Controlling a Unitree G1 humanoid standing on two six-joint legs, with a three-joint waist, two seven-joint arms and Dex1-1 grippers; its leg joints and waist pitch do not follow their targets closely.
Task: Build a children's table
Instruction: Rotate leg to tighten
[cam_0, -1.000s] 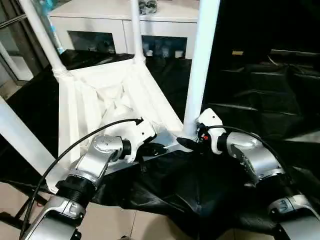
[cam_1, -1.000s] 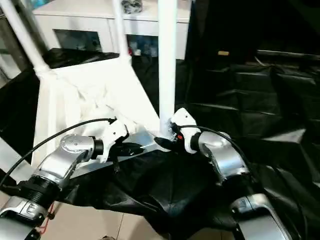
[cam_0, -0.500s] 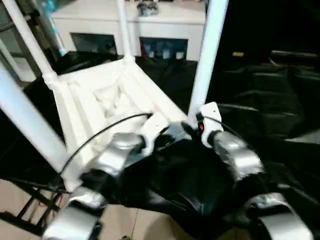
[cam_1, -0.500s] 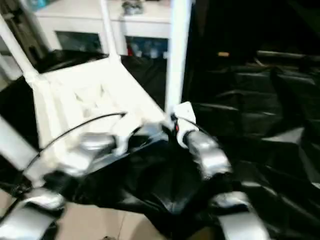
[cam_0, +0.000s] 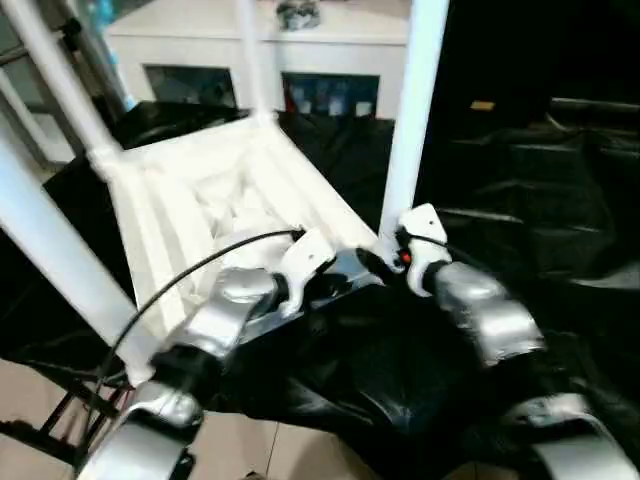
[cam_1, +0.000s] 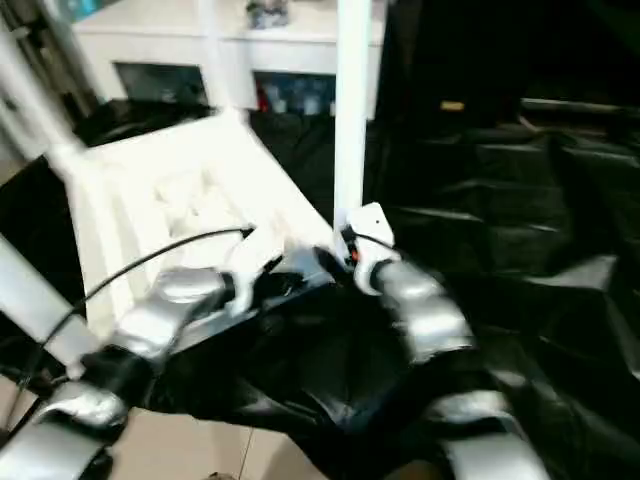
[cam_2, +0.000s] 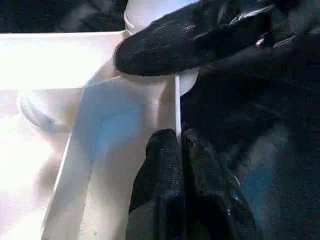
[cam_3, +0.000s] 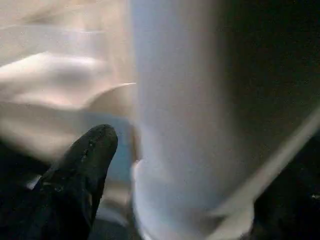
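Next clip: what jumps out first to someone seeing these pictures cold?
The white tabletop lying upside down on the black-draped work table, ribbed underside up, with white legs rising from its corners; the nearest leg stands in the middle of the head views. Both grippers meet at that near corner: the left gripper is pinched shut on the tabletop's thin rim, the right gripper sits at the leg's base.

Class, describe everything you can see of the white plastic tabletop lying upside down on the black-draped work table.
The white plastic tabletop is rectangular and lies upside down on the black-draped work table, its ribbed underside facing up. Long white tube legs rise from its rounded corner sockets. It looks smooth, glossy and moulded. The left gripper is shut on the thin rim wall at the near edge, one black finger each side. The right gripper is at the base of the nearest leg, at the near right corner socket.
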